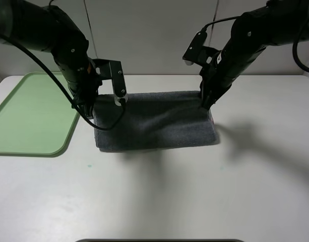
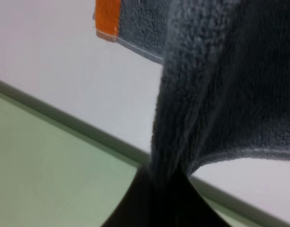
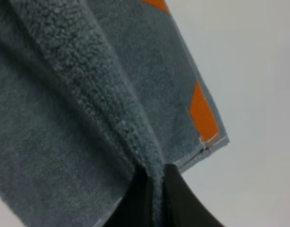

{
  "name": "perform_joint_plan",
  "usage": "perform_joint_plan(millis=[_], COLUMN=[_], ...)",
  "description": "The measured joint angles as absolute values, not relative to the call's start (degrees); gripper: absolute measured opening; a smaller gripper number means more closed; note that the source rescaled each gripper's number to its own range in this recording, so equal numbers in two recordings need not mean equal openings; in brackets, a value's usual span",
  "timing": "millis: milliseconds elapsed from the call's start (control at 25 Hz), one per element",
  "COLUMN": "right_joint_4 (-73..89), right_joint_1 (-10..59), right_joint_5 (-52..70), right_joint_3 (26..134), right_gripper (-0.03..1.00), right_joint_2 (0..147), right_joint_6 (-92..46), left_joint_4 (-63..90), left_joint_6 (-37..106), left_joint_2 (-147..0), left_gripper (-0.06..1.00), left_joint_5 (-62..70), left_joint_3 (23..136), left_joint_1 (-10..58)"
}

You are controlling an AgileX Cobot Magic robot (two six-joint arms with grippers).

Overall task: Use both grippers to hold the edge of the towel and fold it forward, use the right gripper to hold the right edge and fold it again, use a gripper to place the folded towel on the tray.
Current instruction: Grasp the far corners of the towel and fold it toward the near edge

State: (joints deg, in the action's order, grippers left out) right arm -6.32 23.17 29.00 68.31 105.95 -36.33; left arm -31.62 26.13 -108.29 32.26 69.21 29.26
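Note:
The dark grey towel (image 1: pixel 154 125) lies folded over on the white table, its near part doubled. My left gripper (image 1: pixel 88 108) is shut on the towel's left edge and holds it slightly raised. In the left wrist view the black fingers (image 2: pixel 135 208) pinch the cloth (image 2: pixel 220 85), with the orange band (image 2: pixel 108 19) beyond. My right gripper (image 1: pixel 207 103) is shut on the towel's right edge. In the right wrist view its fingers (image 3: pixel 182 203) pinch a ridge of cloth (image 3: pixel 88 94) beside the orange stripe (image 3: pixel 202 116) and pale hem. The light-green tray (image 1: pixel 28 113) lies left of the towel, also seen in the left wrist view (image 2: pixel 50 175).
The white table (image 1: pixel 194 191) spreads in front of and right of the towel. A pale wall stands behind the table. A dark object (image 1: pixel 159 240) shows at the near edge. The tray's right rim (image 1: pixel 72 128) is close to the towel's left end.

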Motion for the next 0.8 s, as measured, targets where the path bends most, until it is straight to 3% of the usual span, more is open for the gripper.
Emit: perform_joint_plan(millis=[640, 720, 800], right_joint_4=[-6.9, -6.9, -7.1], right_joint_1=[20.7, 20.7, 20.7], right_joint_5=[26.4, 26.4, 27.0], right_joint_3=[68.4, 68.4, 68.4], right_gripper=[0.0, 0.0, 0.08], right_joint_2=[107.4, 107.4, 107.4], right_joint_6=[-36.3, -36.3, -36.3], left_joint_4=[-32.3, -32.3, -32.6], left_joint_6=[25.0, 25.0, 25.0], left_joint_2=[-110.2, -110.2, -110.2], left_gripper=[0.0, 0.03, 0.14], left_joint_5=[26.9, 26.9, 27.2], left_joint_3=[69.4, 69.4, 69.4], left_joint_1=[29.2, 29.2, 29.2])
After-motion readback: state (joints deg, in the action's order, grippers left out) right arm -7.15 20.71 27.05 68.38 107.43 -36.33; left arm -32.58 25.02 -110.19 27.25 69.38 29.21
